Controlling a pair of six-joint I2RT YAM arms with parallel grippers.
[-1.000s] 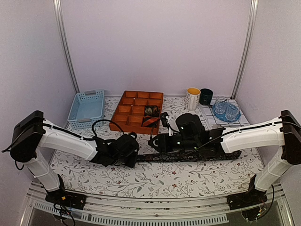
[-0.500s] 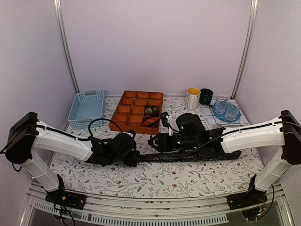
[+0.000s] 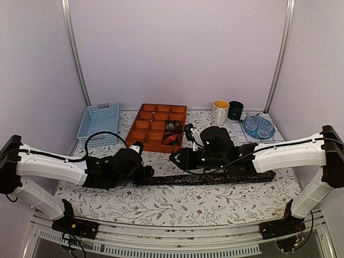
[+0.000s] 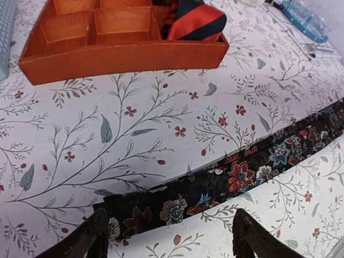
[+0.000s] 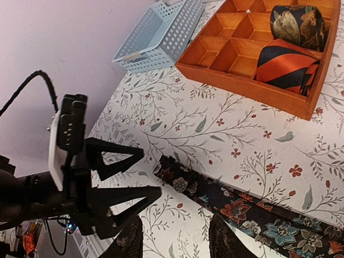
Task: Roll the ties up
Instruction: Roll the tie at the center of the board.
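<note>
Dark floral tie point(image 4: 236, 177) lies flat — left end effector point(image 4: 172, 234) wide, right end effector point(image 5: 174, 239) half-open.

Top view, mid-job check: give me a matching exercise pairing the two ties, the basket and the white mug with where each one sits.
Things:
1. floral tie
2. striped tie
3. blue basket
4. white mug

Places:
A. left of the wooden tray
B. right of the tray
C. coiled in a tray compartment
D. flat strip on the tablecloth

Pairs: 1-D, 2-C, 3-A, 4-B
</note>
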